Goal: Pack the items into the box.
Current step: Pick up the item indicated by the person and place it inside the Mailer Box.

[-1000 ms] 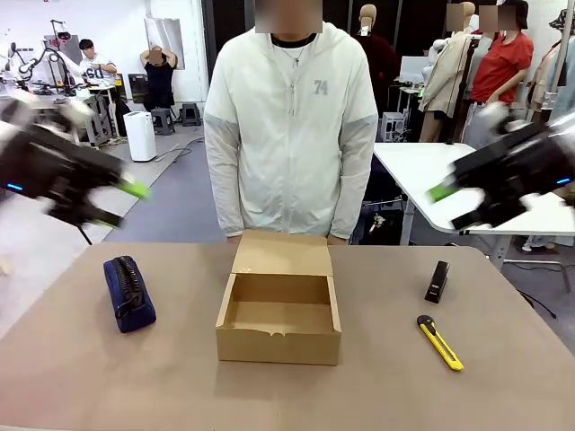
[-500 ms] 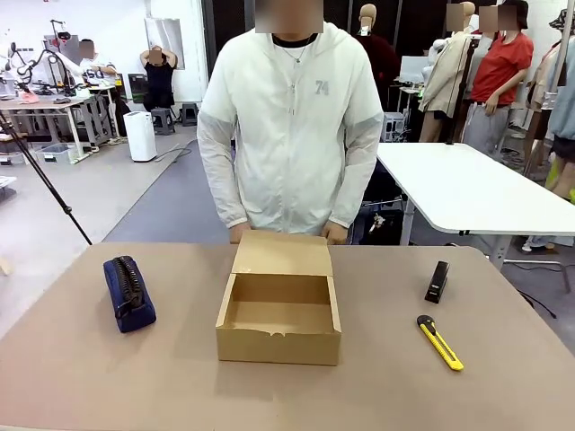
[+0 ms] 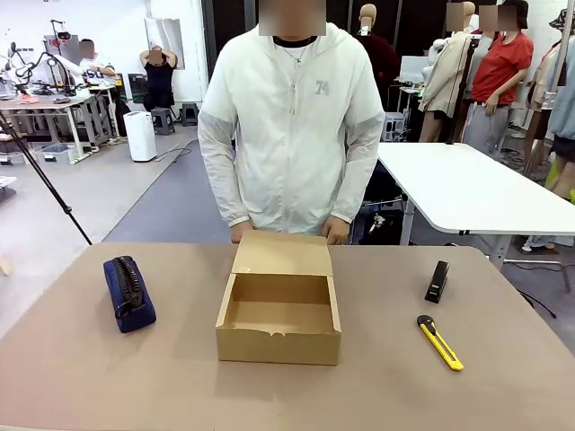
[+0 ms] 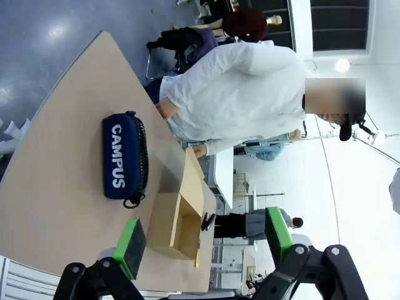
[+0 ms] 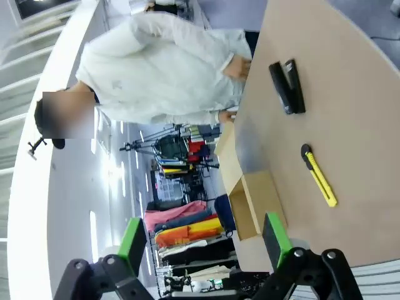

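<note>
Brown cardboard box [image 3: 278, 346] open, empty, centre; navy fabric pouch [image 3: 128, 294] left, black stapler [image 3: 437, 281], yellow utility knife [image 3: 439, 342] right, all unpacked. Left gripper [image 4: 204, 237], right gripper [image 5: 204, 240] wide, empty.

A person [image 3: 289, 193] at a brown table [image 3: 81, 377]
The person wears a white jacket [image 3: 287, 117]. A white table [image 3: 467, 184] stands farther back.

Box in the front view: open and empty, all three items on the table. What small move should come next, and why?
Probably lower the left gripper toward the pouch: its jaws are open and empty, the pouch lies on its side of the table, and the box stands open and empty.
</note>
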Motion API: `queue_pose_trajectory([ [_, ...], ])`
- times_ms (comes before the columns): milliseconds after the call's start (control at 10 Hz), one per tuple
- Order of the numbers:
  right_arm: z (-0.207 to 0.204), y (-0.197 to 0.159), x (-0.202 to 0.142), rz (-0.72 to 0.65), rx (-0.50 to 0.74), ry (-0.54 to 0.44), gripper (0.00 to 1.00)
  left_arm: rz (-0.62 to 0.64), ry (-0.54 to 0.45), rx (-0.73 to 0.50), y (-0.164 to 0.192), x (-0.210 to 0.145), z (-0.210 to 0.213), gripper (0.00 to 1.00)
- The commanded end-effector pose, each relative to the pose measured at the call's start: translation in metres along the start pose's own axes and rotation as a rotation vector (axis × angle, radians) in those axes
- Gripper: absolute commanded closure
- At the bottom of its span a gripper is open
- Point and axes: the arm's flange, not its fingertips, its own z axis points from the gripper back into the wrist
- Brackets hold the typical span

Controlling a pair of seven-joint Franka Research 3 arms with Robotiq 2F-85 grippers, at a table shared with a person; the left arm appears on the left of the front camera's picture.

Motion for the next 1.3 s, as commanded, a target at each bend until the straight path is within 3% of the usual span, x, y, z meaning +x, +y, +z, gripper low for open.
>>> queue_pose_trajectory([
  [0,0.002,0.009,-0.004,0.007,0.017,0.013,0.0,-0.018,0.008,-0.02,-0.006,-0.001,0.001,0.0],
  [1100,0.001,0.004,-0.004,0.008,0.004,0.015,0.0,-0.018,0.008,-0.02,-0.006,-0.001,0.001,0.0],
  [1200,-0.035,0.027,-0.001,0.097,-0.163,0.049,0.0,-0.018,0.008,-0.02,-0.006,-0.001,0.001,0.0],
])
